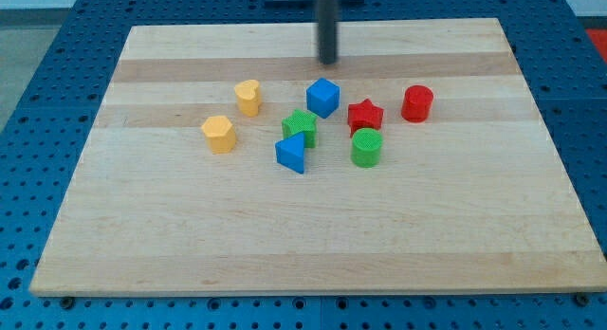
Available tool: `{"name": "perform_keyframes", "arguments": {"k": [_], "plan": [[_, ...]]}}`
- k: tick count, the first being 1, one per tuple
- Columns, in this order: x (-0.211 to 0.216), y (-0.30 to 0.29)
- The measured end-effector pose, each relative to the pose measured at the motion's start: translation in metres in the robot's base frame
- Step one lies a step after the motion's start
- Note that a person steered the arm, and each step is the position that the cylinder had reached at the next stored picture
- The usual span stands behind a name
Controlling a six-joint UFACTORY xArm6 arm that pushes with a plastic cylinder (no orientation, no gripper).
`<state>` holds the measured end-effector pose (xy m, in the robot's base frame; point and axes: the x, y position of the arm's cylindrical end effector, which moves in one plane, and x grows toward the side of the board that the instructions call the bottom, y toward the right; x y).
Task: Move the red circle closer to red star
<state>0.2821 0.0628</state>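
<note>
The red circle (416, 102) stands on the wooden board at the view's right of the cluster. The red star (364, 115) lies just to its left, a small gap between them. My tip (328, 62) is at the view's top, above the blue cube (322, 97), apart from every block and up-left of the red star.
A green circle (366, 147) sits below the red star. A green block (300, 127) and a blue block (292, 153) lie left of it. Two yellow blocks (248, 97) (218, 134) lie farther left. The board's top edge (322, 27) is just behind my tip.
</note>
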Motion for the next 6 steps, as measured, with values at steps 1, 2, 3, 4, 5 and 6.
{"name": "perform_keyframes", "arguments": {"k": [1, 2, 3, 4, 5, 6], "plan": [[0.041, 0.12], [0.073, 0.167], [0.084, 0.069], [0.102, 0.069], [0.092, 0.063], [0.065, 0.055]]}}
